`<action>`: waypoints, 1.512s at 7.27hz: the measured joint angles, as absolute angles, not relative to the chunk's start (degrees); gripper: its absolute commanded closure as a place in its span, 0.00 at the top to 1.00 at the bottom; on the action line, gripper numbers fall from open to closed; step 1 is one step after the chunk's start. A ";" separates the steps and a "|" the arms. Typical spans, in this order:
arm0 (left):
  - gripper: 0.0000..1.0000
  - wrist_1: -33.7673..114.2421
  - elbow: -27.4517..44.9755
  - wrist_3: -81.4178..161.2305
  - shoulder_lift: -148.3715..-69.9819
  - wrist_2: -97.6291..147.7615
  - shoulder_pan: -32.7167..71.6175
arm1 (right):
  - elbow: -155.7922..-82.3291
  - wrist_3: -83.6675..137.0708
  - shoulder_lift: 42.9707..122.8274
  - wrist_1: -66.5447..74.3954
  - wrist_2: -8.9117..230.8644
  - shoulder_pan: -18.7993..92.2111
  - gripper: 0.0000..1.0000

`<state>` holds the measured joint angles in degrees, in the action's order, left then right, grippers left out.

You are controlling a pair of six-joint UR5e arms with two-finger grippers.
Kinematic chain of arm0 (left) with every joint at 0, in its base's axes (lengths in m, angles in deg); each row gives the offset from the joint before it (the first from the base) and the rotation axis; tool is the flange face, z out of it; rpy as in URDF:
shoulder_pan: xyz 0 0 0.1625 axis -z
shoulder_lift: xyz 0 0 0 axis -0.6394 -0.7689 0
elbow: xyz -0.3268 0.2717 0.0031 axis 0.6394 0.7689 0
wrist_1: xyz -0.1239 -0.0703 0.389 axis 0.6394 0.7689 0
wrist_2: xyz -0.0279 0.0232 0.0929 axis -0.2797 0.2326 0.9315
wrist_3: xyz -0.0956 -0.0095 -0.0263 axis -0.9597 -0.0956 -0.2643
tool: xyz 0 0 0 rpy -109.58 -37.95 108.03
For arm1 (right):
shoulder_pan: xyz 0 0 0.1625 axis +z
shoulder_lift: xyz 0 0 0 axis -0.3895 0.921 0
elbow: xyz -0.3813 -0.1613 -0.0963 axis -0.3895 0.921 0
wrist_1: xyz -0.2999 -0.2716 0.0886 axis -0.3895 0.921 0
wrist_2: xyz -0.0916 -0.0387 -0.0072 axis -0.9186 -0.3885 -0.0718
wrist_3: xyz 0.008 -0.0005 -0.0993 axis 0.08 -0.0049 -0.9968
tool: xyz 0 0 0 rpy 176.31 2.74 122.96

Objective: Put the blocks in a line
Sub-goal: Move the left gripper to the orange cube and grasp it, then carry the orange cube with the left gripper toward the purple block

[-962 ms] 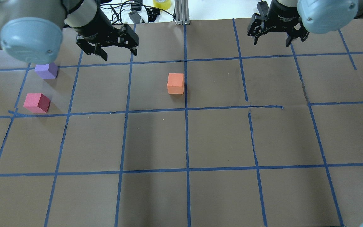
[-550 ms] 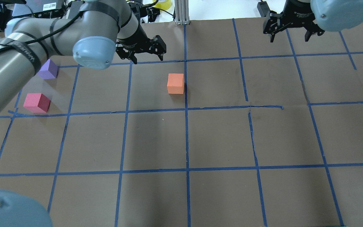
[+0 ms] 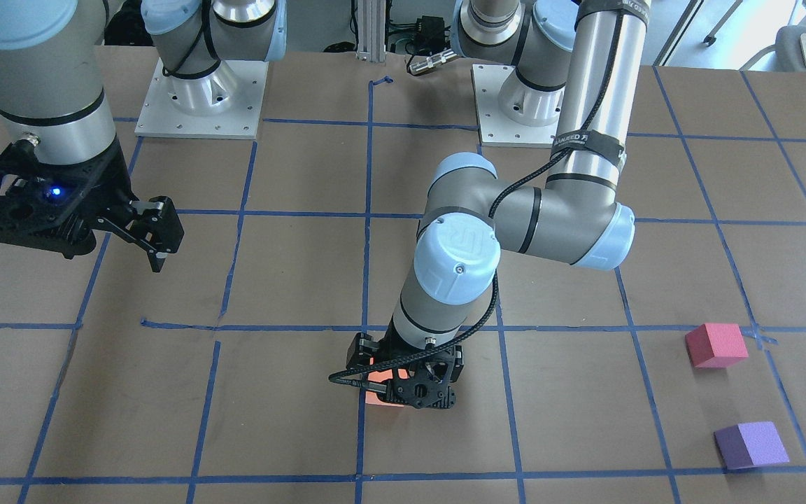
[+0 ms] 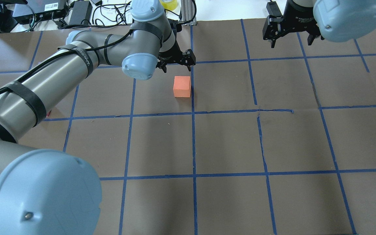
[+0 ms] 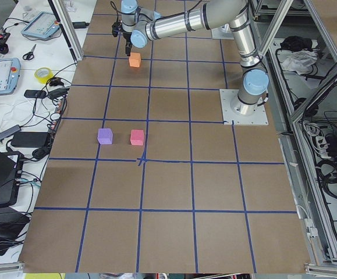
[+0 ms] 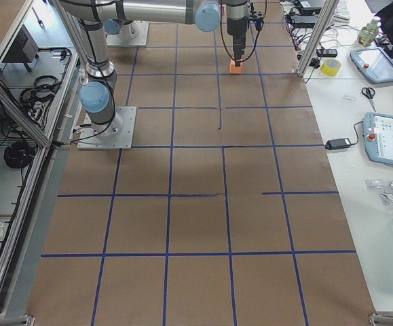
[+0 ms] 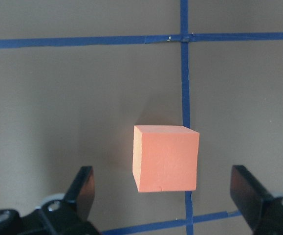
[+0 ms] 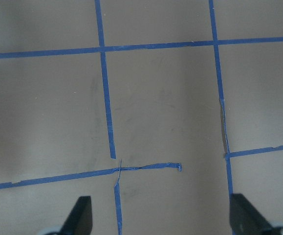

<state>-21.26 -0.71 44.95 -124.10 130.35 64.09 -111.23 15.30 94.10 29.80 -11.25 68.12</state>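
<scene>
The orange block (image 4: 181,86) sits near the table's middle beside a blue tape line. My left gripper (image 4: 176,66) is open and hovers over it. In the left wrist view the orange block (image 7: 165,157) lies between the spread fingers (image 7: 81,190). In the front view the left gripper (image 3: 410,386) hides most of that block (image 3: 373,393). The pink-red block (image 3: 715,344) and the purple block (image 3: 751,444) rest side by side far on my left; my left arm hides them in the overhead view. My right gripper (image 4: 291,39) is open and empty over bare paper at the far right.
Brown paper with a blue tape grid (image 4: 194,143) covers the table. Beyond its far edge are a yellow tape roll (image 4: 168,4), cables and an aluminium post (image 4: 188,13). The two arm bases (image 3: 200,105) stand on the robot's side.
My left arm has swung right, from near the purple block to over the orange block, gripper still open. The right gripper has only shifted slightly. The blocks have not moved.
</scene>
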 measured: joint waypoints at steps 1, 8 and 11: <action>1.00 -21.80 -0.75 45.67 -125.39 131.13 64.78 | -111.37 15.30 94.12 29.82 -11.28 68.18 1.00; 0.01 -22.34 -0.85 45.86 -129.57 137.62 67.82 | -111.75 15.39 94.07 29.83 -11.38 68.22 1.00; 0.00 -21.73 -0.80 45.37 -125.38 140.58 65.24 | -111.76 15.39 94.01 29.82 -11.48 68.22 1.00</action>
